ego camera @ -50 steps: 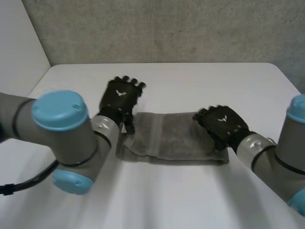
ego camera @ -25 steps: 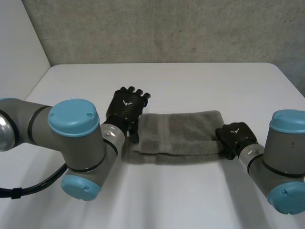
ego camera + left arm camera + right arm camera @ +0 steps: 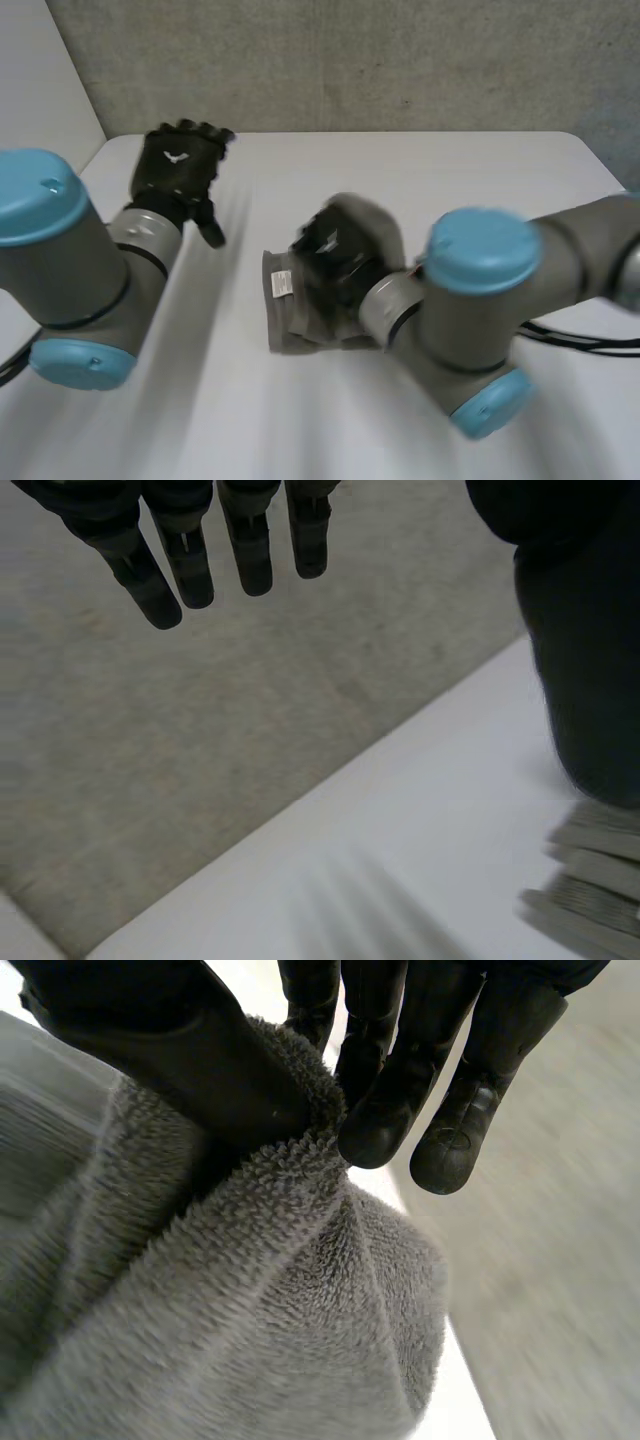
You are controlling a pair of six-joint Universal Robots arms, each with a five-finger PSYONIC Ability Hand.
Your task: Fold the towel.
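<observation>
The grey towel (image 3: 288, 312) lies bunched in the middle of the white table (image 3: 470, 180), a white label showing on its left end. My right hand (image 3: 338, 262) hovers over it, shut on a towel end that drapes over the hand. In the right wrist view the thumb and fingers (image 3: 385, 1110) pinch a fold of the towel (image 3: 250, 1340). My left hand (image 3: 178, 166) is raised at the table's back left, apart from the towel, open. The left wrist view shows its fingers (image 3: 190, 565) straight above the table, with layered edges of the towel (image 3: 590, 880) beyond them.
A grey speckled wall (image 3: 400, 60) stands behind the table's far edge. A pale wall (image 3: 40, 90) runs along the left side. The right arm's blue-capped elbow (image 3: 485, 250) reaches across the table's front middle.
My right hand closed on the towel's right end and swept it leftward over the rest. The left hand lifted off the towel's left end and moved back and to the left.
</observation>
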